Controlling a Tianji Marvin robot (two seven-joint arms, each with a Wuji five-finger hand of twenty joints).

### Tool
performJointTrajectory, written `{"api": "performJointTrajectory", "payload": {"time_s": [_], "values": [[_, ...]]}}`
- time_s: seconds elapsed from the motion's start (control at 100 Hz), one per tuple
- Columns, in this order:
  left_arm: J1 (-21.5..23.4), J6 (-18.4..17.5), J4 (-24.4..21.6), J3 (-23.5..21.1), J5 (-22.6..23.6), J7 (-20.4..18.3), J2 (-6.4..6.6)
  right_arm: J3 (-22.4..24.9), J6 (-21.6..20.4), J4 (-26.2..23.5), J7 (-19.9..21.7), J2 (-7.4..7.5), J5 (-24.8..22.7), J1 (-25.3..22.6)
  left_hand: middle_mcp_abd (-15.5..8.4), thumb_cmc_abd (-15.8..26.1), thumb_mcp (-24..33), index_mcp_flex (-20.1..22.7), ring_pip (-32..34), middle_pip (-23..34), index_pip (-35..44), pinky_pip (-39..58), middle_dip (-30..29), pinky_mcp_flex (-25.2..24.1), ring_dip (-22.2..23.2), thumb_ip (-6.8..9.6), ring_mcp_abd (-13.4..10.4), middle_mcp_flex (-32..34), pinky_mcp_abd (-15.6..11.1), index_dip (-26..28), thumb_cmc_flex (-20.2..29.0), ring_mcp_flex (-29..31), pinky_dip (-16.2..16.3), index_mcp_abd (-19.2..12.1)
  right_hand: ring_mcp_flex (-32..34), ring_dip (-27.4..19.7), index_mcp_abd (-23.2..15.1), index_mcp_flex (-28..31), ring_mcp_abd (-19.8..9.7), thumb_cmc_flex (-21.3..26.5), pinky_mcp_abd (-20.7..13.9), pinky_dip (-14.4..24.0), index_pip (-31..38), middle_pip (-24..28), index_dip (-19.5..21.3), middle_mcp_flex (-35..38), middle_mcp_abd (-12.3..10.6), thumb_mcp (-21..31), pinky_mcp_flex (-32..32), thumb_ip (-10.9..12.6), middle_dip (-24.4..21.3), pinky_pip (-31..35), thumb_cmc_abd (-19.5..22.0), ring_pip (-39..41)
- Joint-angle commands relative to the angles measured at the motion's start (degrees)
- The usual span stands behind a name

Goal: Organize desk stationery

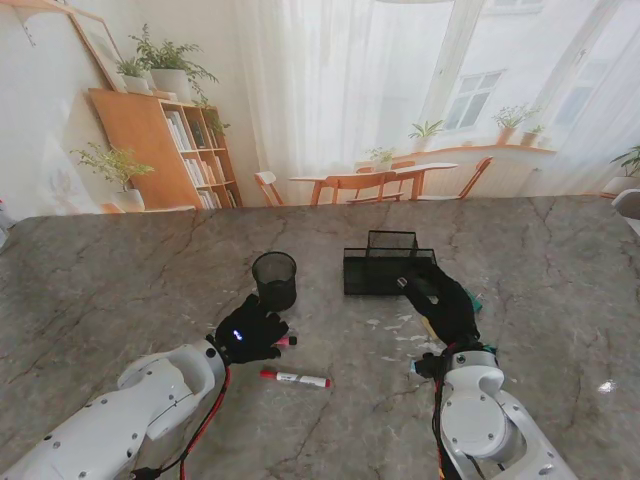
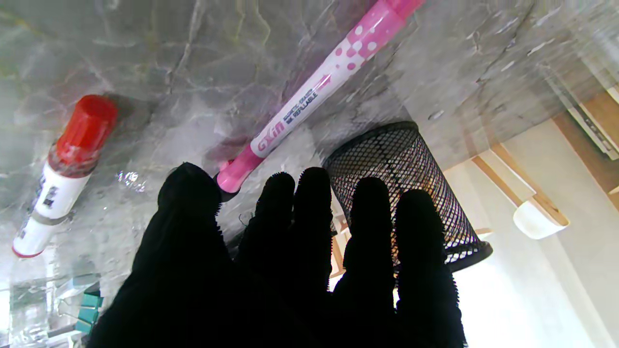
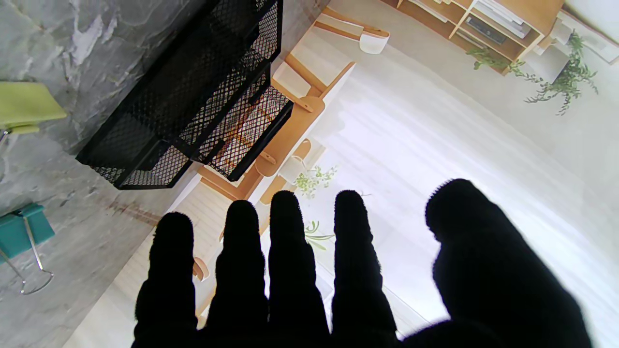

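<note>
black mesh cup (image 1: 275,279), one tray (image 1: 389,270), two markers (image 1: 296,379); both hands (image 1: 249,333) spread, empty

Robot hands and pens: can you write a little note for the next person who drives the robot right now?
Left robot hand: open, fingers over one end of the pink marker, not gripping it.
Right robot hand: open, holding nothing, near the mesh organizer tray.
Red-capped marker lies on the table nearer to me; teal binder clip and green clip lie by the tray.
Mesh pen cup upright.
Every item seen is still out on the table.
</note>
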Motion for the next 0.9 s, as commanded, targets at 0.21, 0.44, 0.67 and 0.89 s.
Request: {"api": "performJointTrajectory", "payload": {"time_s": [0.21, 0.44, 0.67, 0.89], "values": [[-3.9, 2.9, 4.4, 5.1, -2.9, 0.4, -0.29, -0.4, -0.5, 0.3, 0.7, -0.33, 1.0, 0.3, 0.5, -2.1, -0.4, -0.2, 3.6, 3.7, 4.9, 3.5, 1.6, -1.7, 1.3, 1.49, 2.3, -1.5, -1.2, 2.5, 3.2, -1.6, -1.4, 2.6, 0.5, 0.7, -0.1, 0.3, 0.2, -0.6, 0.5, 0.5, 0.6, 0.8, 0.3, 0.4, -0.1, -1.7, 0.1, 1.0, 1.1, 1.1, 1.8, 0.2], [-5.3, 4.4, 5.9, 7.9, -4.4, -0.1, -0.34, -0.4, -0.5, 0.2, 0.0, -0.52, 1.3, 0.2, -0.4, -5.7, -0.4, 0.5, 6.4, 7.3, 12.5, 5.1, 2.9, -0.9, 2.4, 1.00, 2.2, 0.3, -1.5, 7.4, 6.4, -0.1, -1.3, 0.6, 0.6, 0.7, 0.0, 0.2, 0.3, -0.5, 0.5, 0.5, 0.6, 0.8, 0.3, 0.5, 0.0, -1.9, 0.1, 1.0, 1.2, 1.2, 2.1, 0.3], [-5.9, 4.6, 6.6, 9.9, -5.5, -0.8, -0.27, 0.0, -0.7, -0.2, -1.3, -0.85, 1.7, -0.2, -2.3, -12.9, 0.0, 3.8, 9.6, 11.9, 23.0, 6.9, 4.5, 0.8, 3.9, 0.79, 1.3, 3.8, -1.9, 1.5, 11.6, 2.8, -0.2, -3.4, 0.8, 0.8, 0.2, 0.7, 0.4, -0.5, 0.7, 0.5, 0.8, 0.8, 0.4, 0.6, 0.3, -2.1, 0.1, 1.0, 1.2, 1.3, 2.7, 0.3], [-5.4, 4.5, 6.6, 10.1, -6.0, -1.3, -0.22, 0.5, -0.6, -0.3, -2.3, -1.04, 1.6, -0.8, -4.3, -14.6, 0.7, 6.8, 11.4, 12.0, 29.7, 7.7, 13.9, 2.1, 4.6, 0.95, 0.1, 8.4, -2.5, -3.9, 15.4, 5.0, 0.5, -5.4, 0.8, 0.9, 0.3, 0.8, 0.6, -0.3, 0.8, 0.5, 0.9, 0.8, 0.5, 0.7, 0.4, -2.5, 0.1, 1.0, 1.3, 1.5, 3.2, 0.3]]}}
